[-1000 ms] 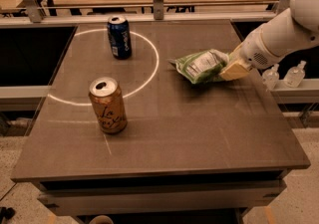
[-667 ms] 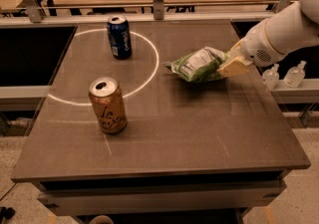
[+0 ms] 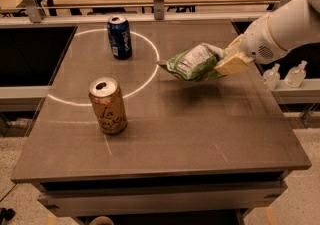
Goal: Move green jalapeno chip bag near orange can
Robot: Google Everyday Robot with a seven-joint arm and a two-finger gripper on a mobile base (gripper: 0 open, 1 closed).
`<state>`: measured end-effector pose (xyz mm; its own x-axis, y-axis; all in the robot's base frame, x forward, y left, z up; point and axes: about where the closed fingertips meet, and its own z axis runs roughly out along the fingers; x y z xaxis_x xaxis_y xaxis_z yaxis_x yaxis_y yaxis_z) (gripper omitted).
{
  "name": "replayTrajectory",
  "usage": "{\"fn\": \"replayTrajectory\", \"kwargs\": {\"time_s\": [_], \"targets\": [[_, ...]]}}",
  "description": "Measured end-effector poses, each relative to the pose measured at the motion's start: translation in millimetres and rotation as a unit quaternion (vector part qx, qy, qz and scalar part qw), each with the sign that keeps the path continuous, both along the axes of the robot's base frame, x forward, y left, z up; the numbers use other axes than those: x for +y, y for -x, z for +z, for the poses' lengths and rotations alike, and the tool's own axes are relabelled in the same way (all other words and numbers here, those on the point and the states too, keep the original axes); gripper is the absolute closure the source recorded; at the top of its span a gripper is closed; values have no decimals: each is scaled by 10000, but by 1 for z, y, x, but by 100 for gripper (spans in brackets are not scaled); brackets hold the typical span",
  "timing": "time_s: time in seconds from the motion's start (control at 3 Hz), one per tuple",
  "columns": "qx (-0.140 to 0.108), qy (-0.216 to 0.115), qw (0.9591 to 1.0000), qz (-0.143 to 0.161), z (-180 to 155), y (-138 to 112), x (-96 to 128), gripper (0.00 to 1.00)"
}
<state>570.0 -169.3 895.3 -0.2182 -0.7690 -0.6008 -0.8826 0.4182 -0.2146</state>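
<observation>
Camera view took in a dark grey-brown table (image 3: 200, 134) with a flat matte top, faintly scuffed, and a thin white ring (image 3: 146, 80) painted across its far left part. The green jalapeno chip bag (image 3: 192, 63) was a crinkled, glossy light-green pouch with a white printed panel facing up, its left corner tapering to a flat crimped seam. It hung clear of the tabletop over the right-centre of the table, with a soft shadow on the surface below it.

The gripper (image 3: 226, 64) sat at the bag's right end, its tan, blocky fingers (image 3: 234, 62) clamped on that end of the bag, so the bag stretched out leftward from it. Behind the fingers rose the smooth, rounded white shell of the arm (image 3: 282, 29), coming in from the right edge.

The orange can (image 3: 108, 105) stood upright on the near left part of the table, in front of the painted ring: an orange-gold metal cylinder with dark cursive lettering and an opened silver top. It was well apart from the bag, down and to the left of it. A dark blue can (image 3: 119, 37) stood upright farther back, inside the ring. Two small clear bottles (image 3: 271, 75) stood on a ledge just beyond the table's right side.
</observation>
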Motion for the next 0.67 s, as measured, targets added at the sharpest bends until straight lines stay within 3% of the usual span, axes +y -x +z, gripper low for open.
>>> {"fn": "replayTrajectory", "kwargs": {"time_s": [0.33, 0.67], "targets": [[29, 21, 9999, 104, -2, 2, 1, 100], [177, -103, 9979, 607, -6, 23, 26, 100]]}}
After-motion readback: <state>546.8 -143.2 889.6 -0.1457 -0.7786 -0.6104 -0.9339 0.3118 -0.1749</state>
